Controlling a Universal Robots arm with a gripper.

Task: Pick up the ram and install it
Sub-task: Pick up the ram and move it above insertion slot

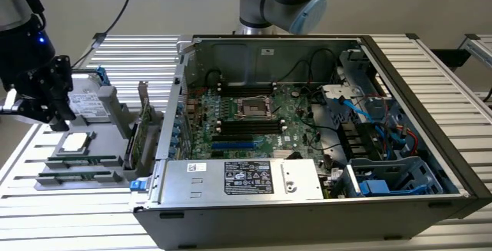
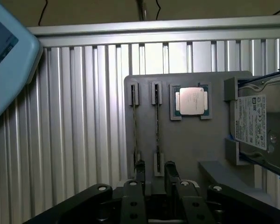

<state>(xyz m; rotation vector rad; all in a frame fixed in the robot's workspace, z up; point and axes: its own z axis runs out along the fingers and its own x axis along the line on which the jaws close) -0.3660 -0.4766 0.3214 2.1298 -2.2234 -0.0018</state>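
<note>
On the counter (image 1: 46, 216), at the exterior view's left, a gray parts tray (image 1: 103, 144) carries the ram (image 1: 80, 160). A second ram stick (image 1: 77, 176) lies just beside it. The tray also holds a processor (image 1: 75, 141), a hard drive (image 1: 84, 100) and an upright expansion card (image 1: 142, 118). The gripper (image 1: 57, 123) hangs above the tray, well apart from the open computer case (image 1: 307, 222). In the wrist view the gripper (image 2: 155, 175) is open and holds nothing. Its fingers (image 2: 170, 170) stand apart well higher than the ram (image 2: 157, 126), which sits edge-up in its tray holders.
</note>
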